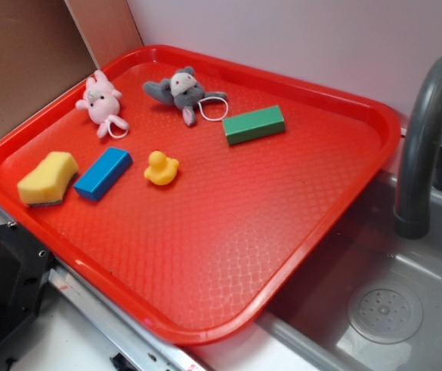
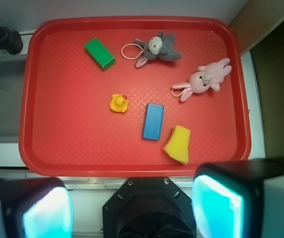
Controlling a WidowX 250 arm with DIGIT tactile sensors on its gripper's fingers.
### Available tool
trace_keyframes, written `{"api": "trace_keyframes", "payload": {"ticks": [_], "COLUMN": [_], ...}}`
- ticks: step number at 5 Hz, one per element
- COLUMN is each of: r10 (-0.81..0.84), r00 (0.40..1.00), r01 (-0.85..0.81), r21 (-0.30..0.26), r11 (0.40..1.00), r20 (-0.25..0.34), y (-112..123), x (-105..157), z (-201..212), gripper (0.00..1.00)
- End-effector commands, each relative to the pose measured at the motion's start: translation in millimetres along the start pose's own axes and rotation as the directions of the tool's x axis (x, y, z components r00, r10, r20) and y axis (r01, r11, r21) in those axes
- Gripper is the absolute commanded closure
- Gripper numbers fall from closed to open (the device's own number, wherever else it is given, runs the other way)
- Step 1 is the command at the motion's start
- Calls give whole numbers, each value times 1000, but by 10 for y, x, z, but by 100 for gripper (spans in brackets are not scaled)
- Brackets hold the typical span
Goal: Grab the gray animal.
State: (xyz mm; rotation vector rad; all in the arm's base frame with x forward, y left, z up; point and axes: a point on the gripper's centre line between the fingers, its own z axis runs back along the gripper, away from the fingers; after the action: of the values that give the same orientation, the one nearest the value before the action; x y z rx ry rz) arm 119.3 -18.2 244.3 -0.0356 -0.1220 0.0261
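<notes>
The gray animal [image 1: 178,91], a small gray plush with a white face and a white string loop, lies at the far side of the red tray [image 1: 314,193]. In the wrist view it [image 2: 159,48] lies near the tray's top edge [image 2: 132,21]. My gripper [image 2: 132,208] is open and empty, high above the tray's near edge, far from the toy. Its two cyan pads [image 2: 216,208] stand wide apart. The gripper does not show in the exterior view.
On the tray lie a pink plush animal [image 1: 100,100], a yellow rubber duck [image 1: 160,168], a green block [image 1: 253,124], a blue block [image 1: 103,172] and a yellow sponge [image 1: 47,178]. A gray sink [image 1: 391,309] with a dark faucet [image 1: 426,139] is at the right.
</notes>
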Motion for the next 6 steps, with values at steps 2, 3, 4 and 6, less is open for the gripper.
{"api": "trace_keyframes", "payload": {"ticks": [2, 3, 4, 6], "r10": [183, 402, 604, 871], "r00": [980, 911, 776, 452], "r01": [-182, -397, -600, -881], "r21": [-17, -75, -84, -56], "r11": [983, 915, 796, 470], "r20": [76, 88, 179, 194], "y": [-82, -63, -65, -20], "x": [417, 765, 1130, 1418], "z": [-48, -126, -177, -380], "gripper": [0, 0, 0, 0]}}
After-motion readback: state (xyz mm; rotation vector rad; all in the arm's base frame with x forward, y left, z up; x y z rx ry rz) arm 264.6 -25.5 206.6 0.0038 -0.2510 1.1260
